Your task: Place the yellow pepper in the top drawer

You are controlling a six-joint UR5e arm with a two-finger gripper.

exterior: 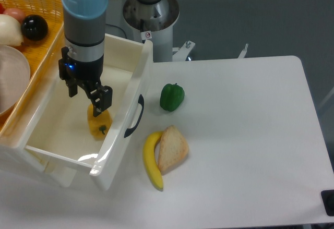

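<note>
The yellow pepper (99, 124) lies on the floor of the top drawer (125, 70), a deep glossy white box pulled open at the left, with a dark curved handle (135, 117) on its front. My gripper (87, 97) reaches down into the drawer, just above the pepper. Its jaws stand apart, with white drawer floor showing between them. The right finger (103, 99) covers the top of the pepper; I cannot tell whether it touches it.
A green pepper (171, 97) sits on the white table right of the drawer. A banana (152, 161) and a piece of bread (171, 148) lie in front of it. An orange woven basket (39, 7) with several items stands at the back left.
</note>
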